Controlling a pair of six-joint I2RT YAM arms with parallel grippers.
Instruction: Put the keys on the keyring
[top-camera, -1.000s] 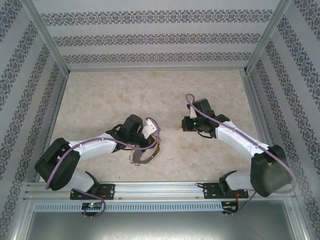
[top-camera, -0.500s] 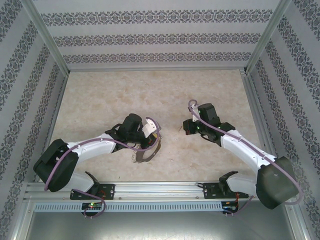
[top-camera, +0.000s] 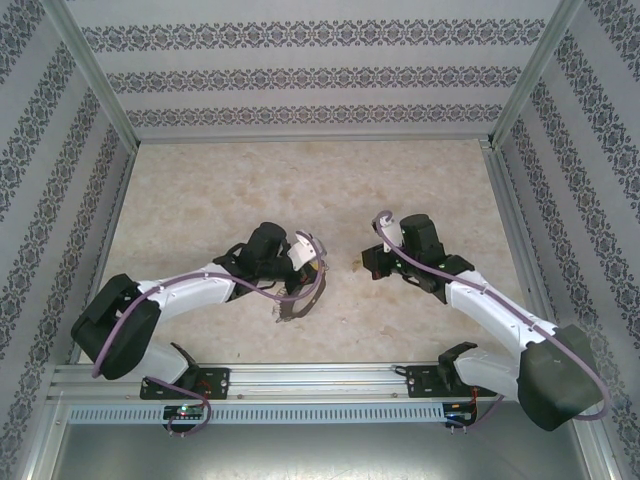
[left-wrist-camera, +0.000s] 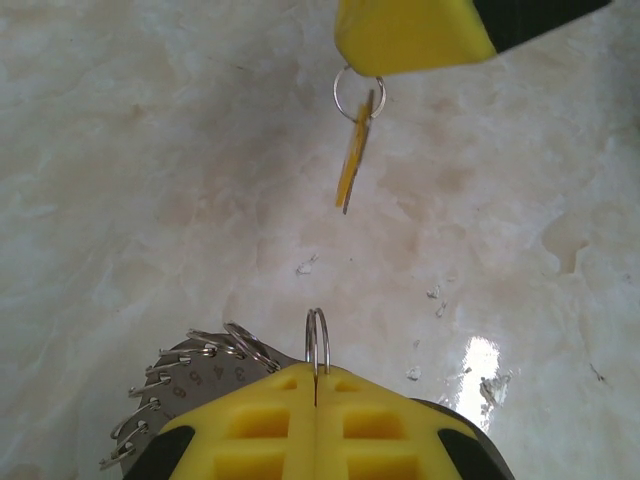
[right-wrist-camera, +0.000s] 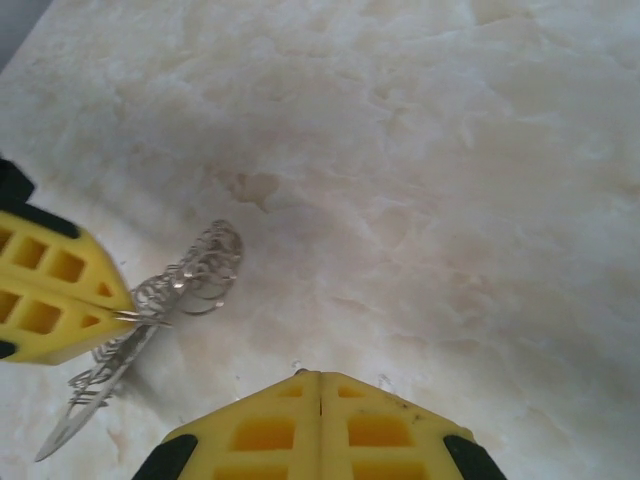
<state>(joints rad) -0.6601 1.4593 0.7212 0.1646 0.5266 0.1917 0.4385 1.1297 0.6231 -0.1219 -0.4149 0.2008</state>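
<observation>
Your left end effector (left-wrist-camera: 316, 385) is pinched fully closed on the keyring (left-wrist-camera: 200, 370). It grips the wire edge-on, so a loop of it stands up between the fingertips and the fringed side trails off to the left, just above the counter (left-wrist-camera: 150, 150). Your right end effector (right-wrist-camera: 320, 385) is pressed together too, and the left wrist view shows it carrying the key (left-wrist-camera: 352, 160) by its small ring (left-wrist-camera: 357, 95). The yellow-orange head and short blade dangle freely, well apart from the keyring and farther out over the counter. Threading does not look begun, so the step in hand is probably bringing the two together. Treat the left arm as a fixed target and move only the right. Come in slowly, because a key hanging this loosely is likely to swing and twist. Steer by the left wrist view, where loop and key are both plain. The keyring's opening cannot be made out, so find it before you commit, then turn the small ring to meet the wire end squarely.
</observation>
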